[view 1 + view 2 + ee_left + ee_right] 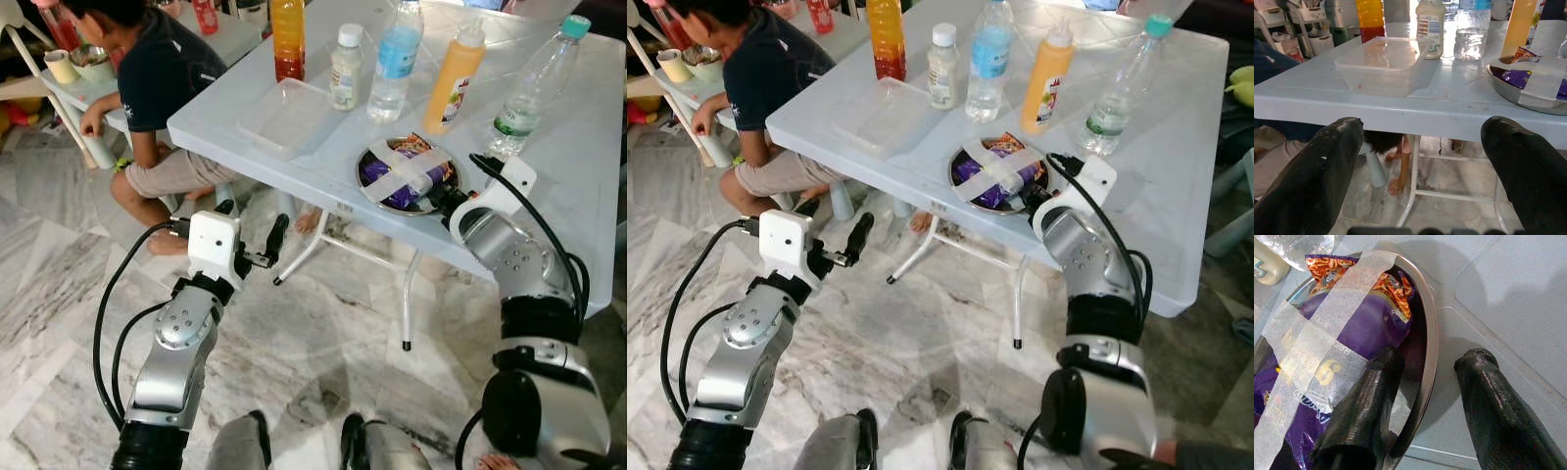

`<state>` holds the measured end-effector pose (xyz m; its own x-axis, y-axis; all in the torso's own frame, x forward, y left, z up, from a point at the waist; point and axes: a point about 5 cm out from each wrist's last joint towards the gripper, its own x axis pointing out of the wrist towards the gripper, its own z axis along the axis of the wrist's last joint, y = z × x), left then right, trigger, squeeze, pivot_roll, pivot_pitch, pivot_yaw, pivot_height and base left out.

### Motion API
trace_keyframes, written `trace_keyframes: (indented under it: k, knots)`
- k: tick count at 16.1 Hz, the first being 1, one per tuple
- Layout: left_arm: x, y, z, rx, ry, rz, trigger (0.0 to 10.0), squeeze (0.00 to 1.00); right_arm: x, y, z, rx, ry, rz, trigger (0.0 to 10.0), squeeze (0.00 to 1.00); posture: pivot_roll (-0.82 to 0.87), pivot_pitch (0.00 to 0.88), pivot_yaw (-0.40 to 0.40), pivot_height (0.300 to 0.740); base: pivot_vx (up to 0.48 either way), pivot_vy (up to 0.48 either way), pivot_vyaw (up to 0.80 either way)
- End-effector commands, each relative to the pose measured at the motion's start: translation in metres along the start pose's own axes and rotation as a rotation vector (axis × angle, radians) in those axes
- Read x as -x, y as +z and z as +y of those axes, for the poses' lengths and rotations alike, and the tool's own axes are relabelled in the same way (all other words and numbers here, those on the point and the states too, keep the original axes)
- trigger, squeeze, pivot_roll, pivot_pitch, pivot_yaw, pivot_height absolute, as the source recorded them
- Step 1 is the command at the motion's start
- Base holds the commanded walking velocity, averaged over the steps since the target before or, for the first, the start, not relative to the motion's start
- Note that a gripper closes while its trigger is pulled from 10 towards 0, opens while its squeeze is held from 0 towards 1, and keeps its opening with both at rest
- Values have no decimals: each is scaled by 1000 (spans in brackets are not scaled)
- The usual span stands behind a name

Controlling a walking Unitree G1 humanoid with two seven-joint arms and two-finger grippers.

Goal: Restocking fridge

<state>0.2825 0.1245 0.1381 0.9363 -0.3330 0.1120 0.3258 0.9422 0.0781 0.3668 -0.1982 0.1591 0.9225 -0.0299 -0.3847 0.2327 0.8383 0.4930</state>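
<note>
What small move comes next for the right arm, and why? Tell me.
Probably close the right end effector on the bowl rim. Its open fingers straddle that rim, one inside by the taped snack bag, one outside over the table.

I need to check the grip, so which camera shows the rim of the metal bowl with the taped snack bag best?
The right wrist view: the metal bowl rim runs between the right gripper fingers, one inside, one outside. Both eye views show the whole bowl from above, its right edge partly hidden by the gripper. The left wrist view catches one edge.
</note>
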Motion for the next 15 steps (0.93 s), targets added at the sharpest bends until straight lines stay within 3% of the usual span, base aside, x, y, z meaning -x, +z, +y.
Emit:
trace_keyframes:
  k: [1,10,15]
  knots:
    - [2,-3,2,-10,7,13,10000,0,-4,-20,-3,11,-10,101,0,0,79,141,29,740,0,0,0]
    - [2,-5,2,-2,18,19,10000,0,-8,-20,-15,-35,-59,120,0,0,73,136,29,740,0,0,0]
    - [3,-12,4,-15,66,67,10000,0,0,-18,-3,76,-21,54,0,0,63,129,36,740,0,0,0]
